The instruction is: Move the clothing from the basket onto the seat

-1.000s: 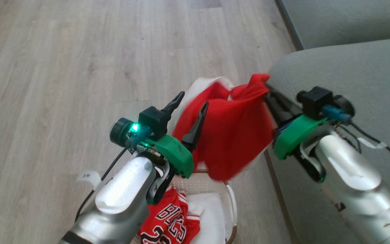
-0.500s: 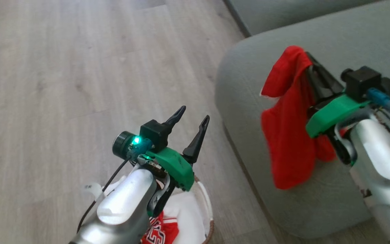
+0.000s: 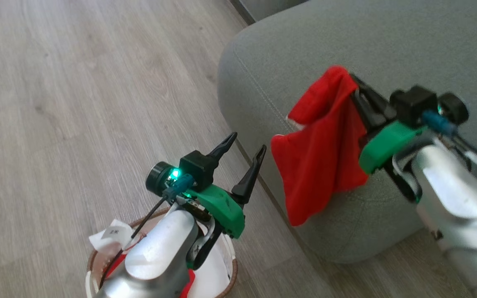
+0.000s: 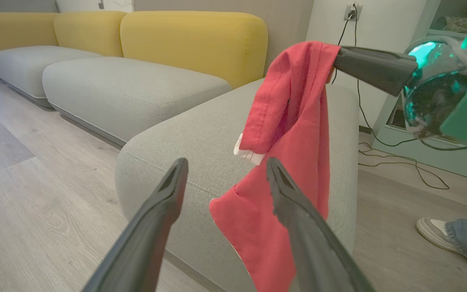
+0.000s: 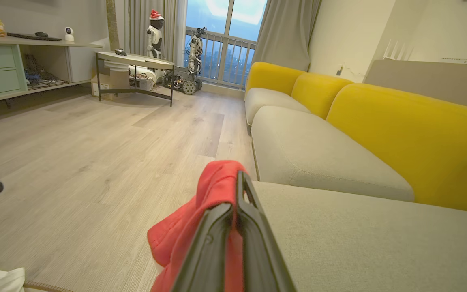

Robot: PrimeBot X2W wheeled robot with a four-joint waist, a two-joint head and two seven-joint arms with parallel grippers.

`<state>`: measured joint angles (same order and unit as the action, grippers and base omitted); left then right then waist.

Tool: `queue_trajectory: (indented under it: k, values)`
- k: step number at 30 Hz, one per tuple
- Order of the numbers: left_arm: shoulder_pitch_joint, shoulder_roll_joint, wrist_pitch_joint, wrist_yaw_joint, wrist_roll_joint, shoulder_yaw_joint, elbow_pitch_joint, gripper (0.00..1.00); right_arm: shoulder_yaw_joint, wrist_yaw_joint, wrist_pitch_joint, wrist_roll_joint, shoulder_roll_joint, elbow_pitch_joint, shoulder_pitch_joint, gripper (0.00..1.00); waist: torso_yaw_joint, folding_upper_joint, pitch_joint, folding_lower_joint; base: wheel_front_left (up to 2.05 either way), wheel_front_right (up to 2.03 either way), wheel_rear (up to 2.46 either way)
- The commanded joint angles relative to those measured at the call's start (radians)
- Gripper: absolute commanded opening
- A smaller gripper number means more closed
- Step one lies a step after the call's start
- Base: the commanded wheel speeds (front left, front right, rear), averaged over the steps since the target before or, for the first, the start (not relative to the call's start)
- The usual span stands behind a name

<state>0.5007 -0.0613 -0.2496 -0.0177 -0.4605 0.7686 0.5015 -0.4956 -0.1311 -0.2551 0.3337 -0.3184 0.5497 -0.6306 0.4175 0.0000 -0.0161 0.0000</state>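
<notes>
Right end effector [image 3: 352, 80] clamps the plain red white-trimmed shorts [image 3: 321, 165], dangling them over the grey-green upholstered seat [image 3: 387, 41] edge, presumably for dropping; left end effector [image 3: 246, 143] gapes, empty.

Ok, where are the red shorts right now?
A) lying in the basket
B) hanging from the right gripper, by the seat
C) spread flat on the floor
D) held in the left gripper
B: the right gripper is shut on the red shorts, which dangle by the seat, while the left gripper is open and empty.
</notes>
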Motion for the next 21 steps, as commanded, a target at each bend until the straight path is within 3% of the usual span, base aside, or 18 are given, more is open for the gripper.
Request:
queue_trajectory:
  k: [1, 11, 21]
  values:
    - [0.037, -0.010, -0.012, 0.002, 0.013, -0.040, -0.032, 1.00, -0.011, 0.000, -0.007, 0.015, 0.003, -0.016, -0.096, 0.00, 0.001, 0.0000, -0.025, 0.0000, 0.00, 0.00, 0.00]
    - [0.074, -0.036, -0.012, 0.001, 0.045, -0.061, -0.056, 1.00, 0.051, 0.000, -0.007, 0.021, -0.020, 0.059, -0.247, 0.00, -0.071, 0.0000, -0.132, 0.0000, 0.00, 0.00, 0.00]
    - [0.128, -0.083, 0.004, -0.019, 0.082, -0.062, -0.133, 1.00, 0.154, 0.000, 0.009, 0.003, -0.135, 0.214, -0.576, 0.00, -0.187, 0.0000, -0.307, 0.0000, 0.00, 0.00, 0.00]
